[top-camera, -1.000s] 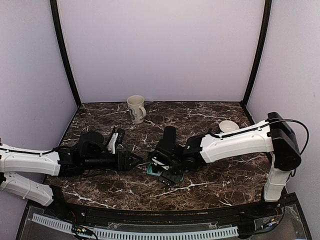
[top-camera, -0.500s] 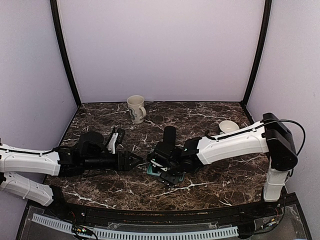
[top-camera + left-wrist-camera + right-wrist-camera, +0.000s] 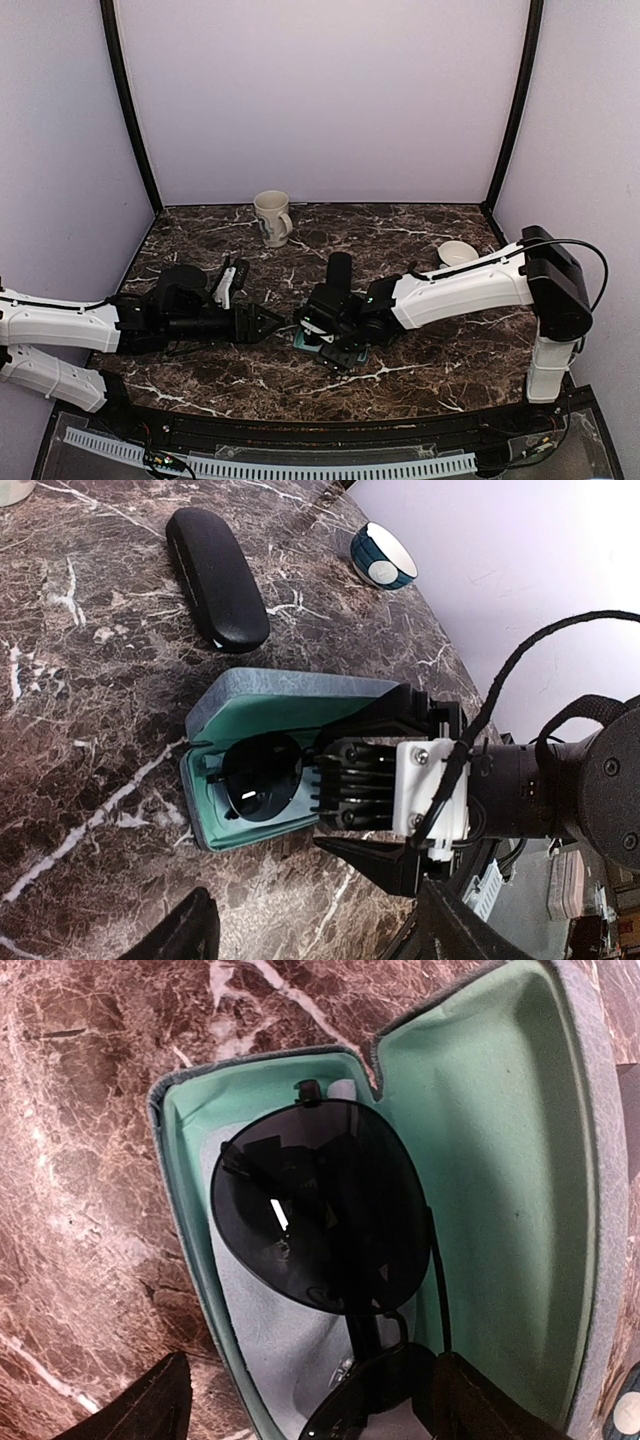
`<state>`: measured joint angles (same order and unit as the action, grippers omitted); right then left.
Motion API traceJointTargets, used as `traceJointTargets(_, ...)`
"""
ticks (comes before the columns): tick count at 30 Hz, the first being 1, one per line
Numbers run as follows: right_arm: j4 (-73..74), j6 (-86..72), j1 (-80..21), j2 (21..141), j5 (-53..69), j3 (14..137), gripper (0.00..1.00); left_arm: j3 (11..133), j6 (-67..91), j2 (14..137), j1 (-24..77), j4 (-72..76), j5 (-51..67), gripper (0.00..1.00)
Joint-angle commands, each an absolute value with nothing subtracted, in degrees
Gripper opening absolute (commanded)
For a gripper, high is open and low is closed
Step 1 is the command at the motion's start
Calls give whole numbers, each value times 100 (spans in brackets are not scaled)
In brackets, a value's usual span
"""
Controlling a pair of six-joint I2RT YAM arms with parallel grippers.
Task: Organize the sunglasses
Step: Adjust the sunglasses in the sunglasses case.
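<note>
The thin-framed sunglasses with round dark lenses [image 3: 320, 1210] lie inside the open grey-blue case with mint-green lining [image 3: 520, 1160] on the dark marble desk [image 3: 430, 350]. The right gripper [image 3: 305, 1390] hangs over them, jaws apart. The left gripper [image 3: 268, 322] is near the case, jaws apart and holding nothing.

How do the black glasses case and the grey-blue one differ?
The black case is shut; the grey-blue case lies open, showing a mint-green lining. The black case hides its contents; the grey-blue case holds dark-lensed sunglasses. The black case is rounded and slim, the grey-blue case boxier. Both lie flat on the marble table.
</note>
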<state>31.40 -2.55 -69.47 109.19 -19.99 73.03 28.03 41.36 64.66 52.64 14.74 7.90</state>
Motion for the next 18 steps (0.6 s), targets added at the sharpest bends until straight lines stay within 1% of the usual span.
traceJointTargets(1, 2953, -170, -6874, 11012, -1881, 7251, 81, 2715, 4131, 6328, 5238, 1548, 787, 69)
traceJointTargets(18, 2905, -264, -6872, 10900, -1622, 7203, 67, 2703, 4130, 6354, 5238, 1549, 774, 69)
